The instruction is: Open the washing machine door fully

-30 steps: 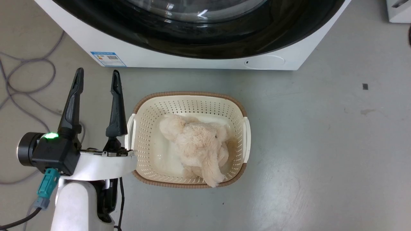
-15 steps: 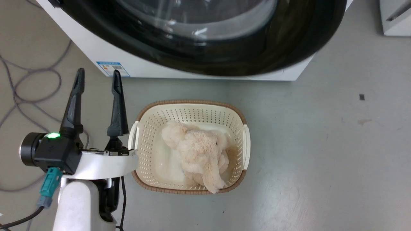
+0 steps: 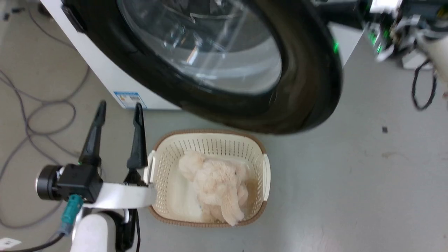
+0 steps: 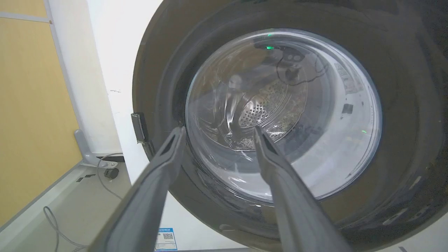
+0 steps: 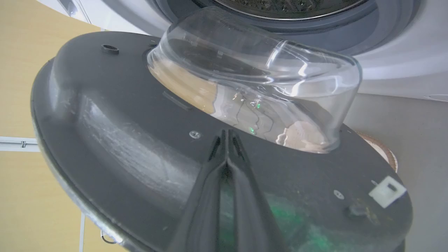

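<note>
The washing machine door point(image 3: 308, 87) is a glossy black ring with a glass centre, standing swung out from the white washing machine point(image 3: 101, 73) and overhanging the basket. My left gripper point(image 3: 120, 104) stands open at the lower left, short of the door, with nothing between its fingers. The left wrist view looks along the left gripper point(image 4: 218, 129) at the door's outer face point(image 4: 402, 105). My right gripper point(image 5: 227, 132) is shut, its tips against the door's matte dark-grey inner side point(image 5: 122, 133), just below the clear glass bowl point(image 5: 262, 80). My right arm point(image 3: 402, 21) is blurred at the top right.
A cream basket point(image 3: 210, 140) holding a beige plush toy point(image 3: 217, 185) sits on the grey floor under the door's lower edge, right beside my left gripper. Grey cables point(image 3: 35, 119) loop on the floor at left. A blue label point(image 3: 130, 99) marks the machine's lower front.
The camera has shifted. The door has swung further out from the machine, showing more of its glass, and my right arm has come into view at the top right. The left gripper stays open.
</note>
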Tool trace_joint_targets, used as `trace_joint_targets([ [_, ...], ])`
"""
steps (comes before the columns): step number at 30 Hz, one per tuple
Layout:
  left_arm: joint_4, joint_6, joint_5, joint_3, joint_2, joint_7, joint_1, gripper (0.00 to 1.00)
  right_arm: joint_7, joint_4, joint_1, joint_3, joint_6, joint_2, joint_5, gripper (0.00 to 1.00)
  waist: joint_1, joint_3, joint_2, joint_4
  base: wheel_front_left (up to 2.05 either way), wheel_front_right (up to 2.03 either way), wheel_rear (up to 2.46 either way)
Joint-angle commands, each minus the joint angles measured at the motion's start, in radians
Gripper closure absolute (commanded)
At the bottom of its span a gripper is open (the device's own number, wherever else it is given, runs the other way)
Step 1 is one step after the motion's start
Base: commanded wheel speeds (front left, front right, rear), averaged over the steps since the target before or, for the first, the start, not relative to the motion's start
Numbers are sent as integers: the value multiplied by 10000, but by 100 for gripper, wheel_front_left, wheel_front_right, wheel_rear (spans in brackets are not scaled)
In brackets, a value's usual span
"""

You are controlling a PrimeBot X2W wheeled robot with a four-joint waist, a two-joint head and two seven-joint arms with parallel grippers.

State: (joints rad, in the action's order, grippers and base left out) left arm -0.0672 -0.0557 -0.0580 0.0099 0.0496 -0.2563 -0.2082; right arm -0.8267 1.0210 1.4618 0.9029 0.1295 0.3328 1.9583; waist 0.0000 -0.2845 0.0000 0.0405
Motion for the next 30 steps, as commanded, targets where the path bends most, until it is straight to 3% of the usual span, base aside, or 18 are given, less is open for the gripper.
trace_joint_targets([
  [1, 70, 6, 92, -18, 7, -55, 189, 0, -73, -206, -418, 43, 12, 41, 125, 100, 0, 349, 0, 30, 0, 0, 0],
  [11, 524, -56, 373, -233, 37, -55, 1121, 0, -77, -2261, -2374, 433, 12, 437, 888, 100, 0, 1384, 0, 129, 0, 0, 0],
  [16, 755, -83, 440, -339, 86, -55, 1570, 0, 235, -3785, -3216, 1191, 12, 610, 1259, 100, 0, 1714, 0, 134, 0, 0, 0],
  [30, 1142, -70, 451, -529, 134, -55, 1815, 0, 1638, -6250, -3813, 2481, 12, 889, 2032, 100, 0, 1898, 0, 159, 0, 0, 0],
])
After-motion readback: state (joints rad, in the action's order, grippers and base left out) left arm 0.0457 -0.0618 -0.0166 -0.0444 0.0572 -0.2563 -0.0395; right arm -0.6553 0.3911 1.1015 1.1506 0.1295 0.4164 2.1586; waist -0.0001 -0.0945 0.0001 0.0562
